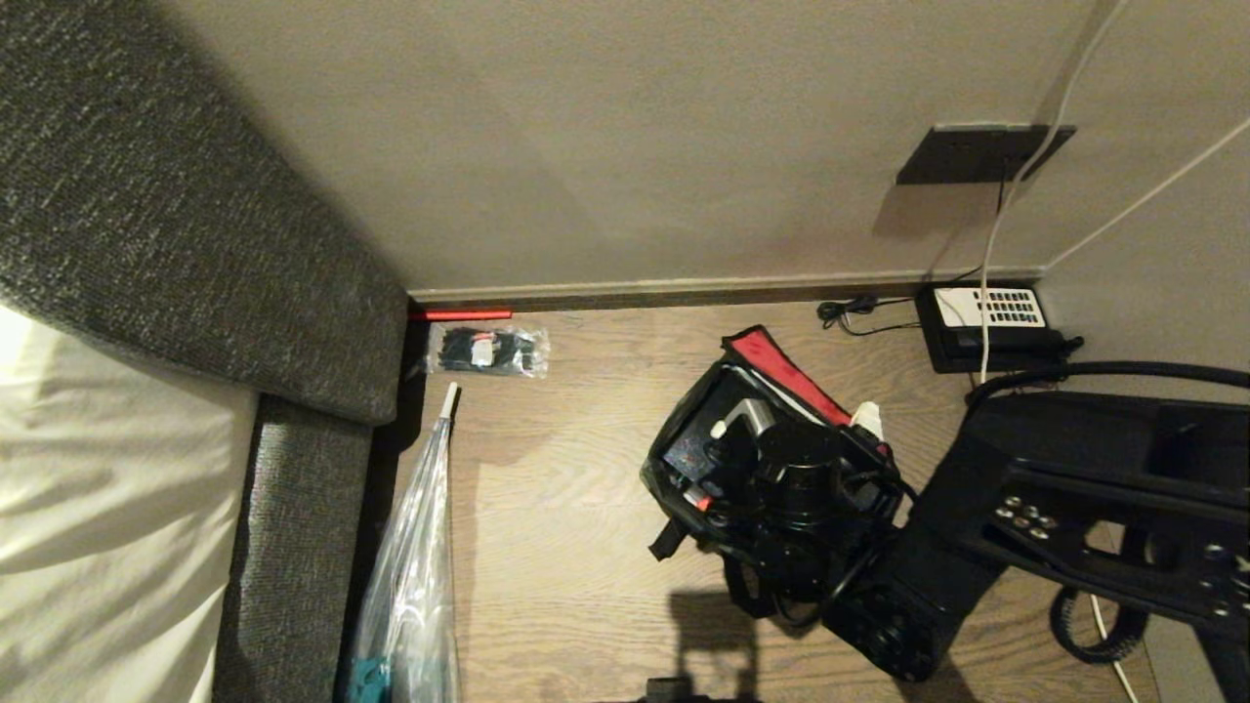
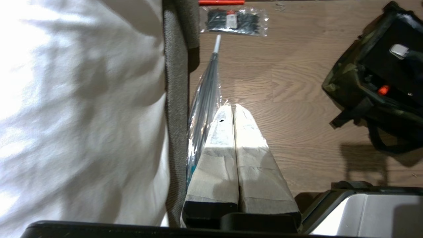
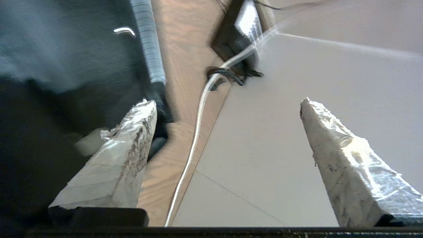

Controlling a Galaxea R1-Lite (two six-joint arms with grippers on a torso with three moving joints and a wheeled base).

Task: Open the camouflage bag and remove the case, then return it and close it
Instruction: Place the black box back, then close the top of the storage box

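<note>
Soft camouflage fabric bag (image 1: 684,488) sits open on the wood floor, flat black case (image 2: 390,71) inside. My right gripper (image 3: 228,138) is spread empty above; I'd pinch the case's stiff edge.

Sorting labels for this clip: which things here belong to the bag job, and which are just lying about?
Job: camouflage bag, lid open; black case inside; right hand, open.

Lying about: telephone, packet of cable ties, clear plastic bag, red stick.
</note>
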